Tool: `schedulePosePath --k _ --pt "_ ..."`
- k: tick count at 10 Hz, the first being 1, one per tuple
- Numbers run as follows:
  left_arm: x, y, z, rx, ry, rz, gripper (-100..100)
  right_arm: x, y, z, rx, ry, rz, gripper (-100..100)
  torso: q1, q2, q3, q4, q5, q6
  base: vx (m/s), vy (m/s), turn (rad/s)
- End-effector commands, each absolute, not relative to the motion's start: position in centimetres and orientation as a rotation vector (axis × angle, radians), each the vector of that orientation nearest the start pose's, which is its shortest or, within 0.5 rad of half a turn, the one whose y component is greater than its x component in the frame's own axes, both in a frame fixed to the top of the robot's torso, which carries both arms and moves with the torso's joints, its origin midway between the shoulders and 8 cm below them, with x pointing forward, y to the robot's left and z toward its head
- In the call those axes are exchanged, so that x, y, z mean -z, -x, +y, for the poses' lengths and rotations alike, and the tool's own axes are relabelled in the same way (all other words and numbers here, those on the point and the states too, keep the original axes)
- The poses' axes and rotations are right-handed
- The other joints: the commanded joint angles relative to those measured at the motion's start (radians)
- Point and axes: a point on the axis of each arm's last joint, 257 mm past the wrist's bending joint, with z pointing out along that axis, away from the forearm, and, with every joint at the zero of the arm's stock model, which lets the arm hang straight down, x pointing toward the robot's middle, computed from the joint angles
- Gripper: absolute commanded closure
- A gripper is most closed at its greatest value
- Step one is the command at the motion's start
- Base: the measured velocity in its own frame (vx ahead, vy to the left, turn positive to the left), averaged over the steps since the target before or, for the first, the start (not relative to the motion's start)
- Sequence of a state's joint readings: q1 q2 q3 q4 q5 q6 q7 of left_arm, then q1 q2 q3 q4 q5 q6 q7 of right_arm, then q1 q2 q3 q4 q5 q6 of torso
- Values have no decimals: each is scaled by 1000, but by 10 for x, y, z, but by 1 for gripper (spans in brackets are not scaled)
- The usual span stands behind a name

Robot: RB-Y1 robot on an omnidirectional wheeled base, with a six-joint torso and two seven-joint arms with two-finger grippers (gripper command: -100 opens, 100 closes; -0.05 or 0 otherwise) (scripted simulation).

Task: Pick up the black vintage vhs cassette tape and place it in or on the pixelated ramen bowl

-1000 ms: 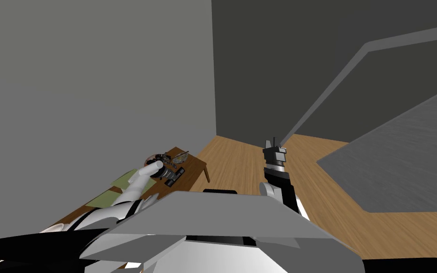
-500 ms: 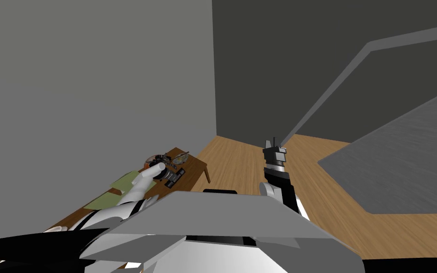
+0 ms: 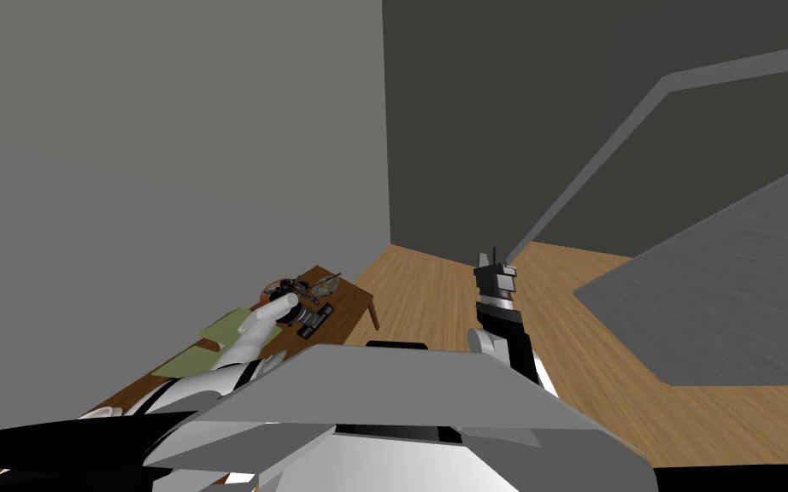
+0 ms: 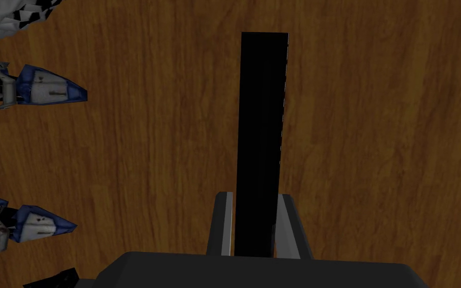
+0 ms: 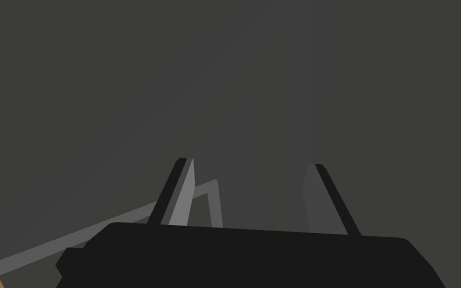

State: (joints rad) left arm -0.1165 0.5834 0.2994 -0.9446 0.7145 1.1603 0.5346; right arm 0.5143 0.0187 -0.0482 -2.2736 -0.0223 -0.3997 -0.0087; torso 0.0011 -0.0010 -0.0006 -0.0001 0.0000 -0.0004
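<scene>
The left gripper (image 4: 254,227), closed on one end of the black cassette (image 4: 262,125) held edge-on over the wooden table (image 4: 374,125), grips only a short length, so a fast swing toward the bowl (image 3: 271,290) could pivot or drop it onto the blue-tipped items (image 4: 49,92) nearby; the right gripper (image 5: 248,200) stands spread wide.

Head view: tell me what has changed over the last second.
The left arm sank slightly toward the wooden table between the first and second pictures, and nothing has moved since then. Nothing was grasped or released. The left gripper stays shut on the black cassette, held edge-on over the table. The right gripper stays open and raised on my right.
</scene>
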Motion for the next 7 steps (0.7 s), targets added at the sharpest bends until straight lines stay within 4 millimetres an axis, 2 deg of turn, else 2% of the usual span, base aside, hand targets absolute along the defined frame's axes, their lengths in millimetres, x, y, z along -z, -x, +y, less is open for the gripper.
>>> schedulePosePath --k 1,3,4,5,7 --pt "472 -314 504 342 3063 689 100 2 -355 -306 -1242 -780 655 0 0 0 0 0 0 0 -30 -23 -9" --pt "472 -315 505 344 3061 691 100 2 -355 -306 -1242 -780 655 0 -2 2 1 1 -1 0 -23 -17 0" --pt "471 -315 505 343 3062 690 0 2 -355 -306 -1242 -780 655 0 -1 2 1 0 0 0 0 0 0" --pt "462 -313 517 339 3074 634 100 2 -355 -306 -1242 -780 655 0 -1 1 1 0 0 0 -21 -45 -214" --pt "447 -312 536 339 3091 549 100 2 -355 -306 -1242 -780 655 0 -5 1 1 1 -1 2 -35 -54 -282"
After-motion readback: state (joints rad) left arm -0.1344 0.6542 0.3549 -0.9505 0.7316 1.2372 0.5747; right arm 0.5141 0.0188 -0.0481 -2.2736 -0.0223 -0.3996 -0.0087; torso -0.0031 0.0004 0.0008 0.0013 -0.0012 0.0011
